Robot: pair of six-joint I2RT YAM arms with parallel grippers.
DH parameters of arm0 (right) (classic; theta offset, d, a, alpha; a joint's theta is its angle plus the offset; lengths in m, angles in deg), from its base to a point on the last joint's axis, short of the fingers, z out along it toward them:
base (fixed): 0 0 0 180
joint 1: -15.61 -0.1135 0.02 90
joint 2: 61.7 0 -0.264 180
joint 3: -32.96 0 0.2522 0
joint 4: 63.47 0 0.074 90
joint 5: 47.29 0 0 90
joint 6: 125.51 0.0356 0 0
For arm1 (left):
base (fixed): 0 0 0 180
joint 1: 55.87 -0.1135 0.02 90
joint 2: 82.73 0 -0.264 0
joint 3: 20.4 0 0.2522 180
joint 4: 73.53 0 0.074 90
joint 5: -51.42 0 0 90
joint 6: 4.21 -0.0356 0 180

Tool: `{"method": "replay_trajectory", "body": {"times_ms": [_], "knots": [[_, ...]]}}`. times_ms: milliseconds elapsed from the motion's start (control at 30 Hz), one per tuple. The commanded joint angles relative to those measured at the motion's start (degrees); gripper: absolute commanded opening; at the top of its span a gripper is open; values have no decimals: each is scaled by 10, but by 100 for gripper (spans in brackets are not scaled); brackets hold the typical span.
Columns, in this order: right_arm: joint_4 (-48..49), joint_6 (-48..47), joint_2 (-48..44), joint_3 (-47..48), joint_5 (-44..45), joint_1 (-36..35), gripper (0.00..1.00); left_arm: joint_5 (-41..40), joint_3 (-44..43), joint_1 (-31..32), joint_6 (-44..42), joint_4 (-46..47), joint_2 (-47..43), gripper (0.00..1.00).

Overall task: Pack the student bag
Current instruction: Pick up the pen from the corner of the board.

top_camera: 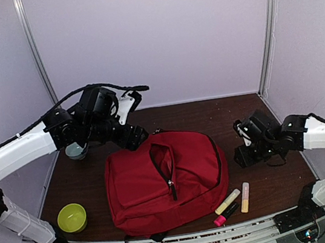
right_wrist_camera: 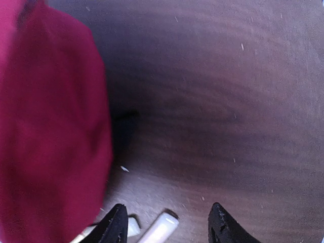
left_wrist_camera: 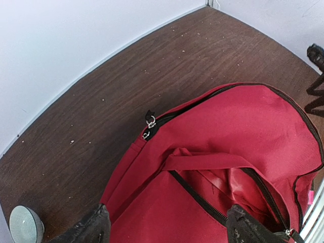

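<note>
The student bag (top_camera: 187,160) is a large red backpack lying flat mid-table, its front zip pocket (top_camera: 168,168) gaping open. My left gripper (top_camera: 133,137) hovers open and empty over the bag's far left corner. In the left wrist view the bag (left_wrist_camera: 243,126) fills the lower right, with the open pocket between my spread fingers (left_wrist_camera: 93,229). My right gripper (top_camera: 244,157) is open and empty, just right of the bag. The right wrist view shows the bag's edge (right_wrist_camera: 50,126) at left and a highlighter end (right_wrist_camera: 163,229) between my fingertips (right_wrist_camera: 117,225).
A yellow highlighter (top_camera: 228,201), a peach one (top_camera: 245,197) and a pink-and-black one lie at the front right of the bag. A green bowl (top_camera: 72,218) sits front left. A grey cup (top_camera: 76,151) stands behind the left arm.
</note>
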Motion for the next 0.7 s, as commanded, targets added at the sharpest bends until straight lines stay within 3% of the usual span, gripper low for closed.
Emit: {"method": "replay_trajectory", "body": {"times_ms": [0, 367, 667], "knots": [[-53, 99, 8, -45, 36, -8, 56, 6, 15, 9, 11, 51, -8, 82], [-15, 107, 123, -95, -64, -46, 50, 2, 30, 12, -1, 66, 2, 82], [10, 124, 137, -126, -94, -68, 51, 2, 6, 12, -14, 55, 31, 82]]}}
